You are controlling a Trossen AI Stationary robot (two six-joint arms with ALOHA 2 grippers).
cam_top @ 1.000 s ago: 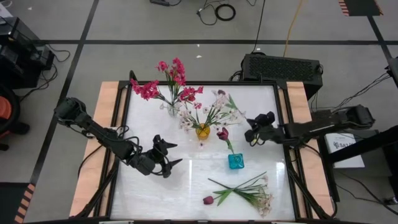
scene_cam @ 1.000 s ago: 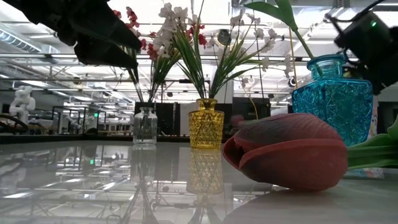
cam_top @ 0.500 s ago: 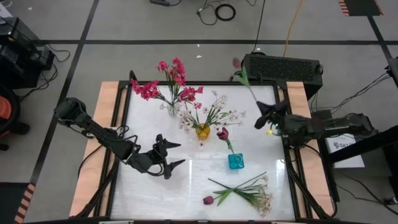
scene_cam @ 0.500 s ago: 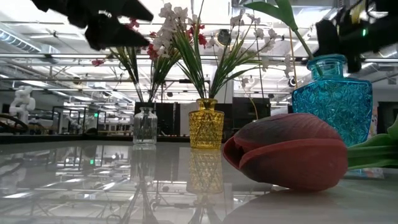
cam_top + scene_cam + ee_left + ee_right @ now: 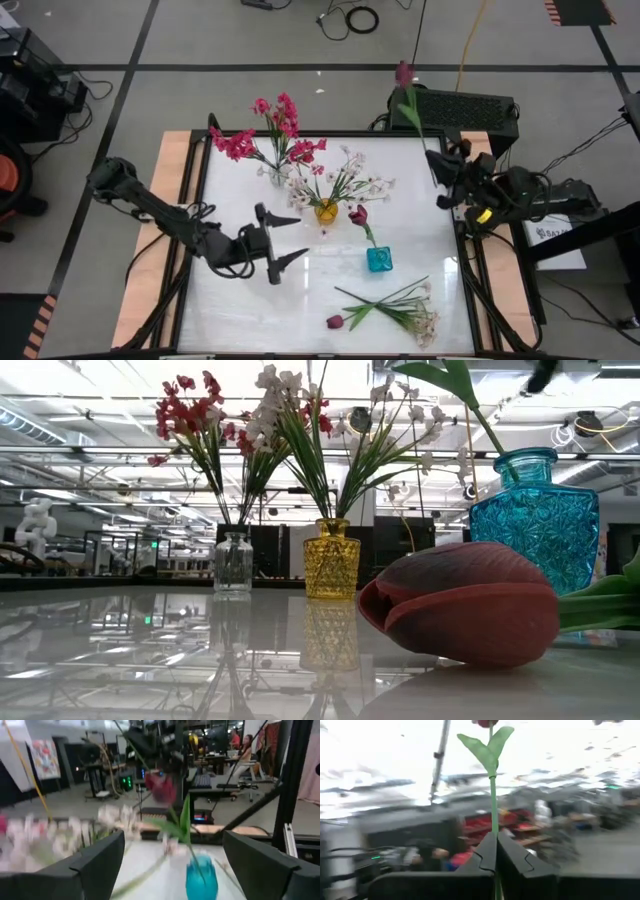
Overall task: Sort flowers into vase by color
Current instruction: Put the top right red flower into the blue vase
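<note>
My right gripper is up over the table's right edge, shut on a maroon tulip. Its bud stands beyond the far edge. My left gripper hangs open and level over the table's left half, pointing at the blue vase, which holds one maroon tulip. Pink flowers stand in the clear vase. White flowers stand in the yellow vase. One tulip and white sprigs lie flat near the front edge. My right gripper pinches the tulip's green stem between its two shut fingers, below the pair of leaves. The stem runs across the fingers at their tips. The tulip is lifted clear of the table, slanting up and toward the far side, bud uppermost.
A black box sits behind the table's far right corner. Wooden strips line the table's left and right sides. In the low view the lying tulip's bud fills the foreground in front of the blue vase.
My right gripper has risen and tipped upward, drawing back from the white flowers toward the table's right edge. It stays shut on the tulip, whose bud has swung from among those flowers up past the far edge. My left gripper has risen and turned level, still open.
</note>
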